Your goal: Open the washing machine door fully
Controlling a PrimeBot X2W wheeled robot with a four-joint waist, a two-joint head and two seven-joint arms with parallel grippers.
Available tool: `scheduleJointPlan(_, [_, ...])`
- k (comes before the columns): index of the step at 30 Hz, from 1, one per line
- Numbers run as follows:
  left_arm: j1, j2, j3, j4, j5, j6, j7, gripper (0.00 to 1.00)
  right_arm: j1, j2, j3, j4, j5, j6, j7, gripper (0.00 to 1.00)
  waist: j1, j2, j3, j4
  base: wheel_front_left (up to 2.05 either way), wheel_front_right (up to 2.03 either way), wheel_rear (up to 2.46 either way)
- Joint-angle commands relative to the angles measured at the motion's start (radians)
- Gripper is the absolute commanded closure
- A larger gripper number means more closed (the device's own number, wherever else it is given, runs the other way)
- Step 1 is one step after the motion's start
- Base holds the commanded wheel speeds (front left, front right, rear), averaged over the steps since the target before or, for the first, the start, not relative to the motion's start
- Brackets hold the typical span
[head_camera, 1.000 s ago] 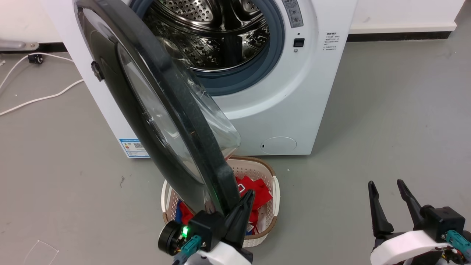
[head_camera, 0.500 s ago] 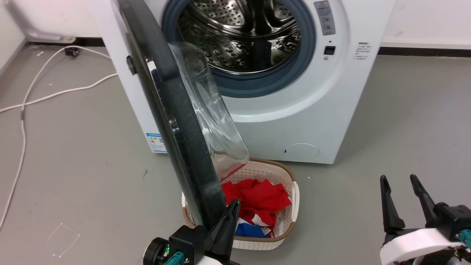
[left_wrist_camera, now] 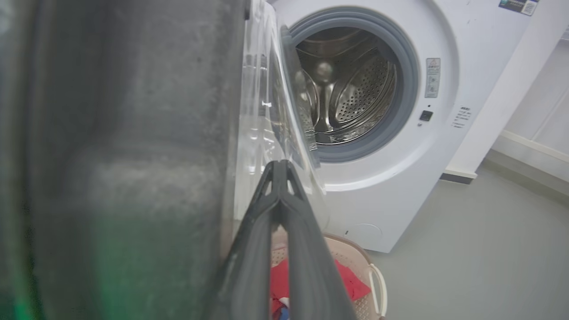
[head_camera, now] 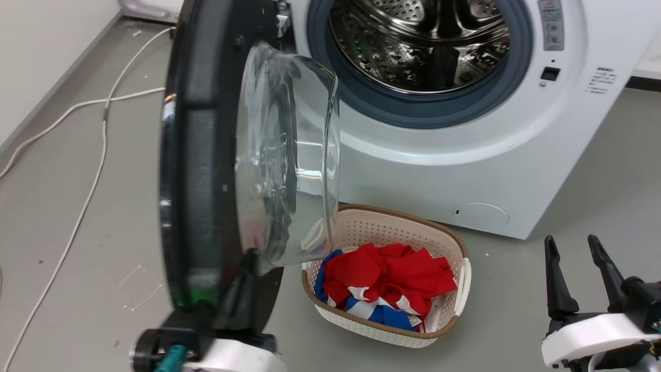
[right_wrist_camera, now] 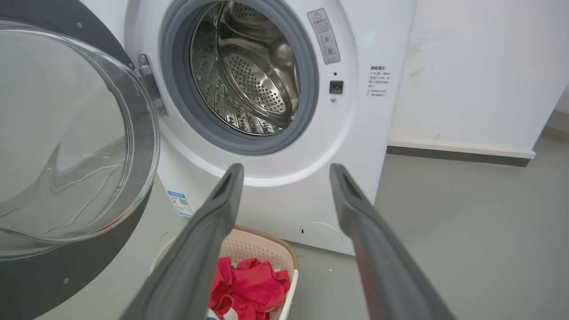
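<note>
The washing machine door (head_camera: 199,155) stands swung out to the left of the white washing machine (head_camera: 465,170). Its black rim faces me and its clear glass bowl (head_camera: 286,155) points right. My left gripper (head_camera: 250,257) is shut, its two fingers pressed together against the door's inner side at the bottom, beside the glass. In the left wrist view the joined fingers of the left gripper (left_wrist_camera: 278,166) rise next to the dark door (left_wrist_camera: 124,133). My right gripper (head_camera: 573,245) is open and holds nothing, low at the right, away from the machine. The right gripper (right_wrist_camera: 286,171) faces the steel drum (right_wrist_camera: 249,75).
A cream laundry basket (head_camera: 457,248) with red and blue clothes (head_camera: 392,274) sits on the floor just in front of the machine, under the door's swing. A white cable (head_camera: 88,191) trails across the grey floor at the left, near a wall.
The head camera has shifted left. The door has swung further away from the drum opening, so its inner side and glass bowl now face right. My left gripper stayed at its lower edge.
</note>
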Motion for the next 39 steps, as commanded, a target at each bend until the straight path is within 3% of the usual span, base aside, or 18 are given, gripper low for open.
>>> scheduleJointPlan(1, [0.002, 0.019, 0.035, -0.003, -0.005, 0.015, -0.011, 1.0, -0.016, 0.001, 0.0, -0.004, 0.0, 0.0, 0.003, 0.0, 0.0, 0.0, 0.007, 0.016, 0.0, 0.0, 0.0])
scheduleJointPlan(8, [-0.022, 0.089, 0.206, -0.001, -0.07, 0.026, -0.065, 1.0, -0.027, 0.001, -0.001, -0.022, -0.006, 0.0, 0.016, 0.0, 0.0, 0.0, 0.032, 0.028, 0.0, 0.0, 0.0])
scheduleJointPlan(16, [-0.079, 0.175, 0.388, 0.088, -0.164, -0.025, -0.092, 1.0, -0.055, 0.001, -0.006, -0.04, -0.018, 0.0, 0.033, 0.0, 0.0, 0.0, 0.079, 0.002, 0.0, 0.0, 0.0])
scheduleJointPlan(23, [-0.151, 0.251, 0.499, 0.268, -0.221, -0.104, -0.1, 1.0, -0.073, 0.001, -0.012, -0.047, -0.026, 0.0, 0.04, 0.0, 0.0, 0.0, 0.115, -0.018, 0.0, 0.0, 0.0])
scheduleJointPlan(30, [-0.216, 0.283, 0.569, 0.384, -0.208, -0.142, -0.102, 1.0, -0.079, 0.001, -0.014, -0.042, -0.025, 0.0, 0.04, 0.0, 0.0, 0.0, 0.128, -0.025, 0.0, 0.0, 0.0])
scheduleJointPlan(39, [-0.221, 0.263, 0.594, 0.433, -0.151, -0.156, -0.101, 1.0, -0.064, 0.001, -0.014, -0.025, -0.022, 0.0, 0.035, 0.0, 0.0, 0.0, 0.102, -0.02, 0.0, 0.0, 0.0])
